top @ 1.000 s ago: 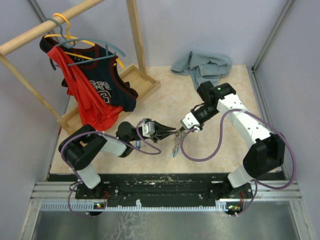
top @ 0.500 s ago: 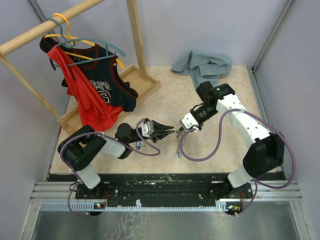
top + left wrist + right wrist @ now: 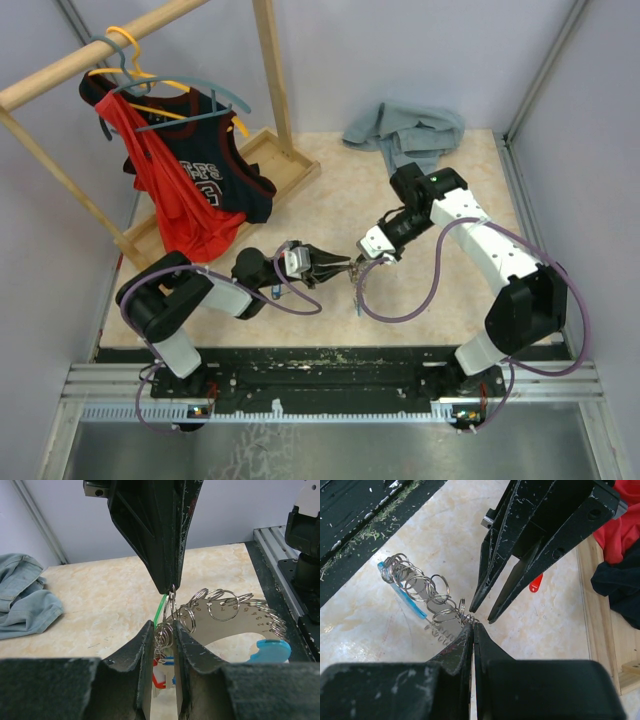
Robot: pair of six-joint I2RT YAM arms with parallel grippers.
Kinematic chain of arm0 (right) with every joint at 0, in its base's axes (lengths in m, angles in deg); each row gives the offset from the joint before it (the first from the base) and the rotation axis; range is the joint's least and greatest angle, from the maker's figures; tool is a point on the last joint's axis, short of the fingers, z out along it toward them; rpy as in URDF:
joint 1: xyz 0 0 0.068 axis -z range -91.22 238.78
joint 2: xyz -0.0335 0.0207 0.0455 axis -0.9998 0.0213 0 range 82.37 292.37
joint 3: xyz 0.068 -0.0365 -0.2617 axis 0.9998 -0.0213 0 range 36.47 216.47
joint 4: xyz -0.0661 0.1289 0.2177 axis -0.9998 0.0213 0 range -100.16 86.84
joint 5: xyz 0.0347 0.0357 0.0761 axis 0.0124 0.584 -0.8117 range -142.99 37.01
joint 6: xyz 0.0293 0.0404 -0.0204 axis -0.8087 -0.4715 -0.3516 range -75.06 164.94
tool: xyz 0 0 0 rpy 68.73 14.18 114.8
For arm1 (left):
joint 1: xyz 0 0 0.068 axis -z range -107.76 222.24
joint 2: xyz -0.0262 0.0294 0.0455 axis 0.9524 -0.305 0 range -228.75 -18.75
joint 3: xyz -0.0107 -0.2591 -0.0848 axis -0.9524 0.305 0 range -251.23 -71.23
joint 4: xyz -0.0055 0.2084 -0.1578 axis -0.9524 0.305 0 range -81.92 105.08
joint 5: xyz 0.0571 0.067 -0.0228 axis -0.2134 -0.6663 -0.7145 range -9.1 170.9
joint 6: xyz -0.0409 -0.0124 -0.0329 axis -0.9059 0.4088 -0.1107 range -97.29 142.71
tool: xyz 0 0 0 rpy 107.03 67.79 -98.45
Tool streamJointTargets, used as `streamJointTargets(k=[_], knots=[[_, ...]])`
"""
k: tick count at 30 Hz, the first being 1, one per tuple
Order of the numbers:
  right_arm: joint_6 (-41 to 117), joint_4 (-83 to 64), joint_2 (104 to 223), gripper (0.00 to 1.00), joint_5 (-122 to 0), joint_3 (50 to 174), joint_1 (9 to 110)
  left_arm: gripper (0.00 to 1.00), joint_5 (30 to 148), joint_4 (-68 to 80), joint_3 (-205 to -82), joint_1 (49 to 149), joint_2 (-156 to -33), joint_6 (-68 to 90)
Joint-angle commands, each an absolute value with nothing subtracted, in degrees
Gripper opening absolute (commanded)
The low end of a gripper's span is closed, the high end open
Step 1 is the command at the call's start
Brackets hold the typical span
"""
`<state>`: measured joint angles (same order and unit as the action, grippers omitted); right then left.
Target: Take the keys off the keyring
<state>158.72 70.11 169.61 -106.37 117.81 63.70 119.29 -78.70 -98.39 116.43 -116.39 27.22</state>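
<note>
The keyring (image 3: pixel 358 288) hangs as a jangly bunch of silvery rings below my right gripper (image 3: pixel 360 262), which is shut on its top loop. In the right wrist view the shut fingertips (image 3: pixel 472 625) pinch that loop, and the rings (image 3: pixel 422 585) trail off with a light blue tag (image 3: pixel 405 597). My left gripper (image 3: pixel 347 265) faces it from the left, jaws a little apart. The left wrist view shows small rings (image 3: pixel 163 637) and red and blue key tags (image 3: pixel 160 672) through that narrow gap. A numbered silvery plate (image 3: pixel 250 625) hangs in the bunch. The keys' blades are mostly hidden.
A wooden clothes rack (image 3: pixel 270 100) with red and black jerseys (image 3: pixel 190 190) stands at the back left on a wooden tray base (image 3: pixel 285 165). A crumpled grey-blue cloth (image 3: pixel 405 130) lies at the back. Grey walls close in both sides; a black rail (image 3: pixel 330 365) runs along the near edge.
My left gripper drew back slightly, then came in again at the right gripper's tips with its jaws a little wider. The hanging bunch swung slightly right.
</note>
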Motion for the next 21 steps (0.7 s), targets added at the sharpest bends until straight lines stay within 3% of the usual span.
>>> streamJointTargets(k=[1, 21], knots=[[158.33, 69.61, 169.20, 0.00, -108.63, 118.13, 63.29, 0.27, 120.78, -94.48, -97.77, 116.72, -115.05, 27.71], [157.14, 68.47, 169.59, 0.00, -108.89, 118.10, 63.21, 0.24, 118.35, -94.47, -97.95, 118.36, -115.43, 28.72]])
